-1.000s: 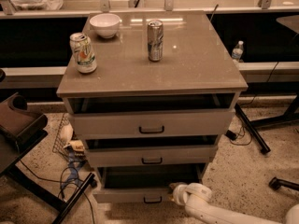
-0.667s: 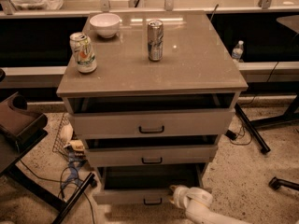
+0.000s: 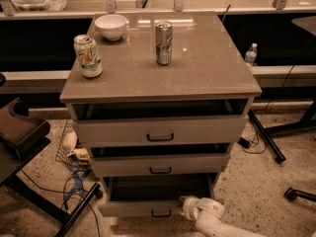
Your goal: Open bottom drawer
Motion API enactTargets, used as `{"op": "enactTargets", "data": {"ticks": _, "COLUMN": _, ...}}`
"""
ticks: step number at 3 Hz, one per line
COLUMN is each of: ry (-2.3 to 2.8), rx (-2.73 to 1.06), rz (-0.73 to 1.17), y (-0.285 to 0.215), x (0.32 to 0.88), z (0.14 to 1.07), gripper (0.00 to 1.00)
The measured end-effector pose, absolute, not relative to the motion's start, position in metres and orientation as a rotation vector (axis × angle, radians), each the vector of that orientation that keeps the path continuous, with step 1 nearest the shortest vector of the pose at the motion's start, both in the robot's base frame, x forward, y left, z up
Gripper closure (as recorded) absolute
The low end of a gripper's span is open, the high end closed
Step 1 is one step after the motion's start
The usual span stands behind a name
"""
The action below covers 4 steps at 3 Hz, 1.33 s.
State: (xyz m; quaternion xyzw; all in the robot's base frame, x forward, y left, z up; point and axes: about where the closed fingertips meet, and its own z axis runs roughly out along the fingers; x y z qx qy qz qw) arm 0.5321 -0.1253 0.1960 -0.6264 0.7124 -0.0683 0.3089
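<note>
Camera view shows the bottom drawer (image 3: 128,209), lowest of three, standing partly out. Just right of its handle (image 3: 161,214), the pincer (image 3: 187,210) sits against the front, probably placed to pull. It is not clenched.

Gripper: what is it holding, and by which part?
Nothing. The gripper is at the front of the bottom drawer, just right of its handle.
</note>
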Motion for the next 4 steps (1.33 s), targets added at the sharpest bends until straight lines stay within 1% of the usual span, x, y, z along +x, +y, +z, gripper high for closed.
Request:
{"op": "enactTargets", "data": {"ticks": 2, "ry": 1.882, "rx": -1.657, "rz": -0.177, "y": -0.1237, "x": 0.5316, "z": 0.1948, "gripper": 0.14}}
{"op": "enactTargets", "data": {"ticks": 3, "ry": 1.882, "rx": -1.657, "rz": -0.176, "y": -0.1229, "x": 0.5313, "z": 0.1942, "gripper": 0.00}}
{"op": "enactTargets", "data": {"ticks": 4, "ry": 1.882, "rx": -1.657, "rz": -0.176, "y": -0.1229, "x": 0.5313, "z": 0.1941, "gripper": 0.00}}
